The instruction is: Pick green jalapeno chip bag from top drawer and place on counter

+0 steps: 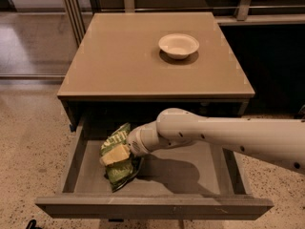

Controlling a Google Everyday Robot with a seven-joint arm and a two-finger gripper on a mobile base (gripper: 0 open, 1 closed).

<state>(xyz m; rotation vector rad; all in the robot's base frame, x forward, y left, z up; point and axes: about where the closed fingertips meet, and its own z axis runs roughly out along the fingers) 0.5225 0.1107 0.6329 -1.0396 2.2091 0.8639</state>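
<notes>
The green jalapeno chip bag (120, 172) lies crumpled on the flat bottom of the open top drawer (153, 207), at its left side. My gripper (114, 155) reaches in from the right on the white arm (224, 135) and sits right over the middle of the bag, hiding part of it. The bag rests on the drawer floor. The tan counter (119, 56) is directly above and behind the drawer.
A white bowl (178, 45) stands on the counter at the back right. Speckled terrazzo floor (28, 142) lies left of the drawer. A dark railing and metal posts (71, 8) run behind the counter.
</notes>
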